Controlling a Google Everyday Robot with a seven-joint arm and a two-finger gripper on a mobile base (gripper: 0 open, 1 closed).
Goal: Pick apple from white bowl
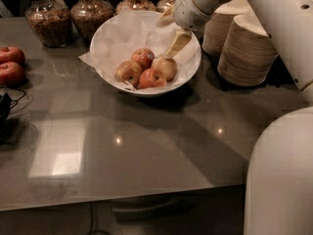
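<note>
The white bowl (110,38), lined with crinkled white paper, stands at the back middle of the grey table. It holds several apples. The yellow-tan apple (166,66) with a red blush lies at the right of the pile. A redder apple (151,78) lies just in front of it, and two more (143,57) (128,71) lie to the left. My gripper (173,50) reaches down into the bowl from the upper right, its tip just above the yellow-tan apple's top right side. I cannot tell whether it touches the apple.
Two deep-red apples (11,55) (11,74) lie at the left edge, with a black cable (6,109) below them. Glass jars (45,21) (93,13) stand behind the bowl. Stacks of tan disposable bowls (249,53) (222,28) stand right of it. My white body (281,175) fills the lower right.
</note>
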